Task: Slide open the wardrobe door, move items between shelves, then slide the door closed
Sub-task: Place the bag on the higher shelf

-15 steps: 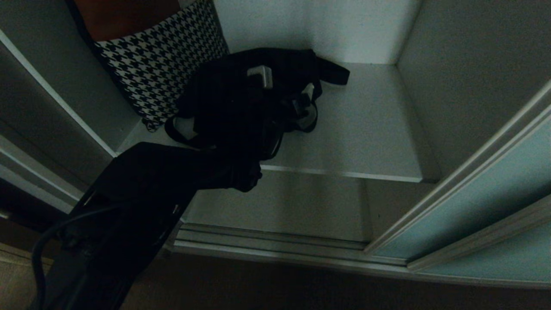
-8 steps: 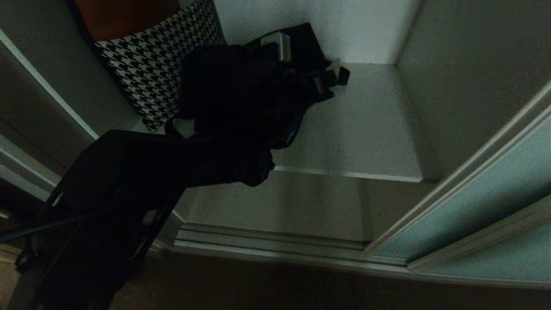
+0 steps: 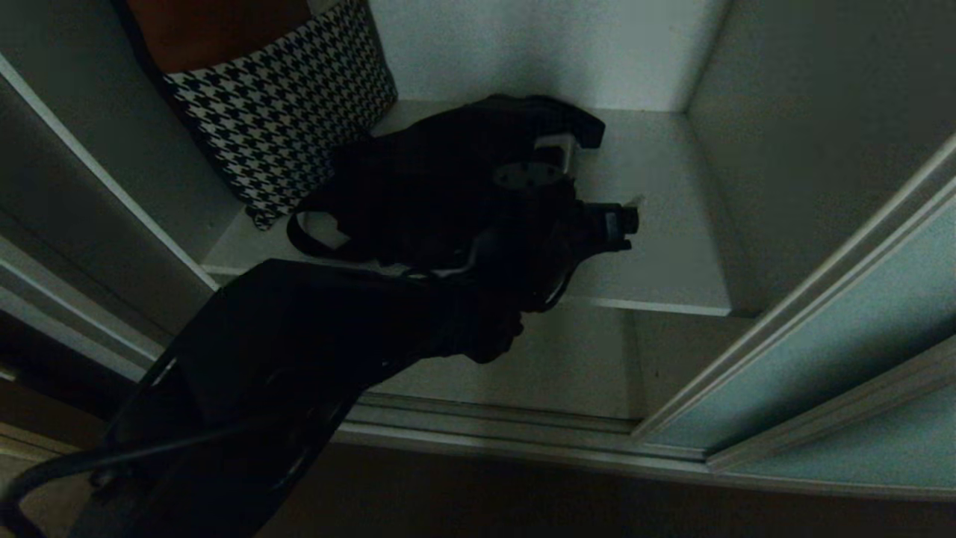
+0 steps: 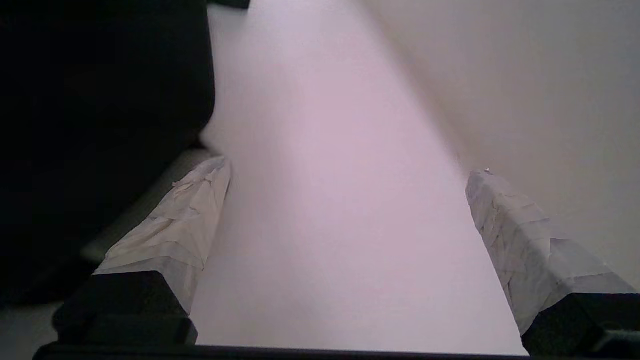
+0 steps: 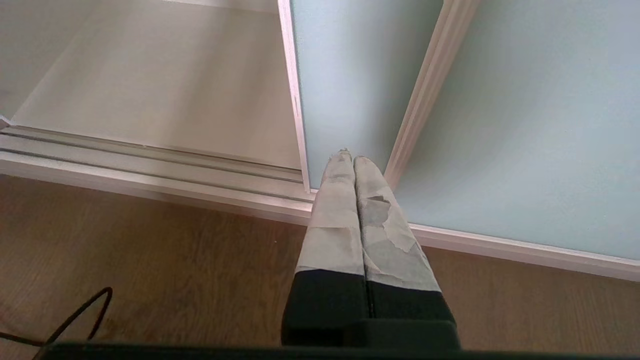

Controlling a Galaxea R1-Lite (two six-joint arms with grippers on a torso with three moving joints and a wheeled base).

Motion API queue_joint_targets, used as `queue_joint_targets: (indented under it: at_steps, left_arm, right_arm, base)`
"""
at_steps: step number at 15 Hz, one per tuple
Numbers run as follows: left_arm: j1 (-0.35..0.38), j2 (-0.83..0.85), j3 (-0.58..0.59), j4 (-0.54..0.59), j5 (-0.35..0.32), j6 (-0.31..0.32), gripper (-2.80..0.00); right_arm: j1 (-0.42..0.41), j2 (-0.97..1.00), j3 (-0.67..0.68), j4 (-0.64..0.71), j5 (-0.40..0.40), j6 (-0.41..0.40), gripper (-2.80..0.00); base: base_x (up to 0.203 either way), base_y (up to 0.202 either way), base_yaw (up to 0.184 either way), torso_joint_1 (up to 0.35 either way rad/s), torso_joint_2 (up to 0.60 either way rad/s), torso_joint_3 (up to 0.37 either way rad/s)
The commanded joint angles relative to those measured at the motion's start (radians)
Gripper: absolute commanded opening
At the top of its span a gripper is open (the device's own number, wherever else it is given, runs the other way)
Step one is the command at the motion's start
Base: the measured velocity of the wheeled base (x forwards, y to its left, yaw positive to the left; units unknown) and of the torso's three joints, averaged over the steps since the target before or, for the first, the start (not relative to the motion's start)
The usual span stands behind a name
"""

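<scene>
Head view shows the floppy black bag [image 3: 433, 187] slumped on the white shelf [image 3: 657, 246] beside a houndstooth cushion [image 3: 276, 112], its outline lost against the left gripper [image 4: 347, 172], whose jaws are spread wide and empty. Right gripper [image 5: 352, 162] is clenched near the frosted sliding door [image 5: 500, 125].

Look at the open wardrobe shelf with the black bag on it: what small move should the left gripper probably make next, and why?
Probably swing toward the black bag and close on it. The left gripper is open over bare shelf, nothing between its fingers, with the bag lying just beside one finger.
</scene>
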Motion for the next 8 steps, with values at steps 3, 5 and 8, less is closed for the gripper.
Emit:
queue_joint_targets:
  at_steps: [3, 5, 8]
  left_arm:
    - [-0.014, -0.046, 0.0, -0.051, 0.051, 0.008, 0.0]
    - [-0.019, -0.142, 0.0, -0.058, 0.082, 0.023, 0.0]
    - [-0.021, -0.285, 0.0, -0.006, 0.098, 0.047, 0.0]
  right_arm:
    - [-0.001, 0.0, 0.0, 0.0, 0.0, 0.0, -2.8]
    - [-0.001, 0.001, 0.0, 0.0, 0.001, 0.0, -2.8]
    - [-0.001, -0.001, 0.0, 0.0, 0.0, 0.0, -2.8]
  base:
    - [0.0, 0.0, 0.0, 0.0, 0.0, 0.0]
    - [0.0, 0.0, 0.0, 0.0, 0.0, 0.0]
    - [0.0, 0.0, 0.0, 0.0, 0.0, 0.0]
